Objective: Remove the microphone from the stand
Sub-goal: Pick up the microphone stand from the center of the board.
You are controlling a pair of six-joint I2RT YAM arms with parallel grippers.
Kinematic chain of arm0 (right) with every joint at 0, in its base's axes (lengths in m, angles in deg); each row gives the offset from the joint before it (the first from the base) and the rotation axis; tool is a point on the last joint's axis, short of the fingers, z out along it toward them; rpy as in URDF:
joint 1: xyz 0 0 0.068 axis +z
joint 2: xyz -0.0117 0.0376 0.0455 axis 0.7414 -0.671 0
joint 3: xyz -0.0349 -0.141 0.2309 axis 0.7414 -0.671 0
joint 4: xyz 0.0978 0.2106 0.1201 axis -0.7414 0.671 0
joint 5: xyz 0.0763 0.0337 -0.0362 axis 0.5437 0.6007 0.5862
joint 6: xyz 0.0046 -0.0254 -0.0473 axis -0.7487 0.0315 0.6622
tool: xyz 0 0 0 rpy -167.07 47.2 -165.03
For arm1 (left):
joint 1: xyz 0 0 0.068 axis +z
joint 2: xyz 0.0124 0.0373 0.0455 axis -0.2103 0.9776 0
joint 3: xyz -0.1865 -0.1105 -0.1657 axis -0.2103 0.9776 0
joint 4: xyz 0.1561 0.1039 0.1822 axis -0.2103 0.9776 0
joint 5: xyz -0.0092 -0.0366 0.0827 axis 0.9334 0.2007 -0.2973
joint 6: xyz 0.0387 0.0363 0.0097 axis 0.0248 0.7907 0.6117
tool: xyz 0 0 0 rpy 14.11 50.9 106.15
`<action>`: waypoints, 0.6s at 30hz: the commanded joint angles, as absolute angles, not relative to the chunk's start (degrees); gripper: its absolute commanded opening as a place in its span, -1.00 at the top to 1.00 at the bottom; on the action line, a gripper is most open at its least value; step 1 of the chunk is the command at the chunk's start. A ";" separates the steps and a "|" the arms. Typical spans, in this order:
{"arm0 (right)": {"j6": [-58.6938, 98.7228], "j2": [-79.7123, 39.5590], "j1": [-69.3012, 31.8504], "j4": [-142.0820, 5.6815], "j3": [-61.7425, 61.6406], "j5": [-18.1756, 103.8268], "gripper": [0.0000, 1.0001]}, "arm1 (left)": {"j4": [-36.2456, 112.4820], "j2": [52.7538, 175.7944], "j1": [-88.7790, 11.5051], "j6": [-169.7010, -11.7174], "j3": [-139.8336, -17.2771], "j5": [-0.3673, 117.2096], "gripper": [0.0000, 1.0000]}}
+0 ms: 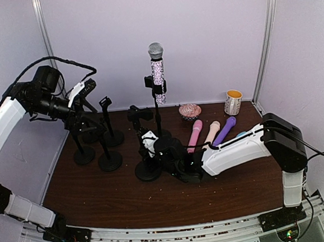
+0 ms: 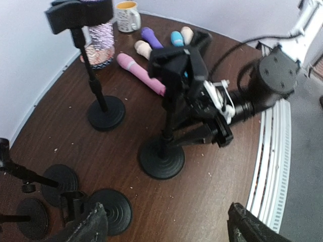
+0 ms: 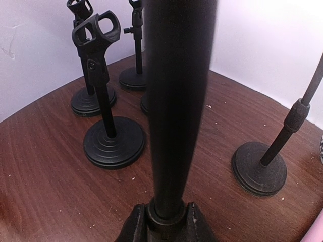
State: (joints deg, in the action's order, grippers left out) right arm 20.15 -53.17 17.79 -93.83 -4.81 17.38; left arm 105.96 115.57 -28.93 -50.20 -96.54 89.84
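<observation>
At the back centre of the dark wooden bench [image 1: 101,198], the glitter-covered microphone with a silver mesh head [image 1: 157,71] stands upright in the clip of the tall black stand [image 1: 157,115]. Its long axis is vertical, head up, and it rises above everything around it.

The right gripper [image 1: 153,148] is low, just in front of and below the microphone. It is closed around the pole of a shorter black stand with an empty clip [image 1: 147,171], not the microphone's own stand. The right arm lies stretched leftward, close over the bench, with its forearm nearly level.

The left gripper [image 1: 84,89] is raised to about the height of the microphone's body, well apart from it on the left side. Its fingers are spread wide with nothing between them, and the wrist camera looks down across the stands. The left arm is bent, elbow low and forearm rising.

In plan the right arm is nearer, but the left gripper is free and nearer the microphone's height. A removal would probably mean moving it rightward to the glittered body, then lifting the microphone along its vertical axis out of the clip.
</observation>
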 commanded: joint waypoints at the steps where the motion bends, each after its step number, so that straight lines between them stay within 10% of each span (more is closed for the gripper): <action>1: 18.29 -44.48 17.96 -93.07 -2.29 20.13 1.00 | 102.44 113.57 -28.80 -50.76 -89.65 97.23 -0.54; 18: 4.81 -37.73 19.80 -85.20 10.79 37.09 1.00 | 96.52 110.94 -38.23 -54.01 -84.15 98.29 -0.64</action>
